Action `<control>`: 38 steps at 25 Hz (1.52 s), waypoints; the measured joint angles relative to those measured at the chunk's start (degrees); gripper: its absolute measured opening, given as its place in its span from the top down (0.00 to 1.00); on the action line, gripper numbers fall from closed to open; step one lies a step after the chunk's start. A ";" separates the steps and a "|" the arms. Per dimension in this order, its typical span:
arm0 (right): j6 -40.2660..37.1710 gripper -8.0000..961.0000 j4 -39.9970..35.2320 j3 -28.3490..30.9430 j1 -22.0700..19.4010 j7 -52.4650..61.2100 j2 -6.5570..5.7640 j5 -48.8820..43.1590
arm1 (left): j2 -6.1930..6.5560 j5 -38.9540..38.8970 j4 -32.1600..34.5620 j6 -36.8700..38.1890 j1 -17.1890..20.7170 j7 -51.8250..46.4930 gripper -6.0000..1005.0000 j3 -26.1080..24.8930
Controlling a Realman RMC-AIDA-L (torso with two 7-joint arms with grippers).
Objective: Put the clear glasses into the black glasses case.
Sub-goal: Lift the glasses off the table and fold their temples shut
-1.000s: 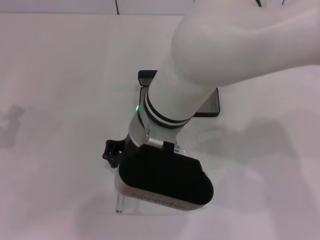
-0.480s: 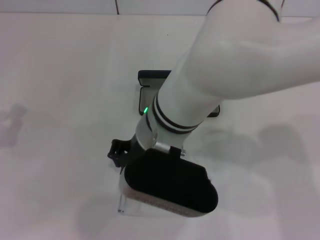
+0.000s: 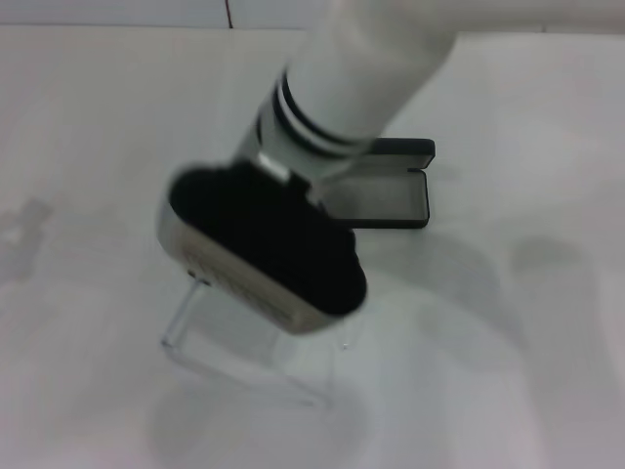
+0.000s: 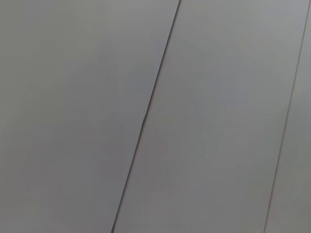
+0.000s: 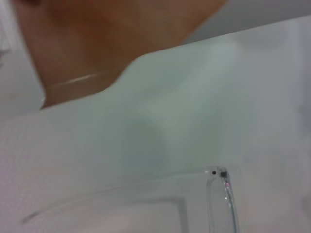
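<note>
The clear glasses (image 3: 249, 376) show below my right arm in the head view, with their thin arms pointing away from me and a faint shadow under them. The right wrist view shows one long arm and the hinge of the glasses (image 5: 221, 174) over the white table. My right gripper's black housing (image 3: 269, 249) hangs directly above the glasses and hides its fingers, which hold the glasses. The black glasses case (image 3: 386, 200) lies open behind the arm, grey lining up and lid raised at the back. My left gripper is out of view.
The white table (image 3: 88, 147) spreads to both sides. A rounded table edge (image 5: 131, 65) with a brown surface beyond it shows in the right wrist view. Plain grey panels (image 4: 97, 116) fill the left wrist view.
My right arm has swung left and away from me, uncovering the right part of the open case. The housing now sits farther left, and more of the glasses shows beneath it.
</note>
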 joint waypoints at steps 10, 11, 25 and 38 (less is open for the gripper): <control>-9.42 0.93 -4.39 17.36 -1.49 10.72 0.00 -3.78 | 0.77 -2.77 0.24 5.23 -0.24 -0.19 0.87 -0.39; -9.96 0.93 -5.38 18.68 -2.28 11.77 0.00 -4.30 | 0.85 -3.11 0.24 5.98 -0.24 -0.27 0.87 -0.49; -1.14 0.93 -32.41 32.64 -41.77 15.75 -0.30 7.04 | 1.60 -4.53 3.85 17.79 -6.70 -5.46 0.87 2.31; 1.12 0.93 -24.82 34.63 -59.60 -1.06 -0.37 37.14 | 1.24 -9.94 6.50 18.04 -11.50 -8.56 0.88 19.69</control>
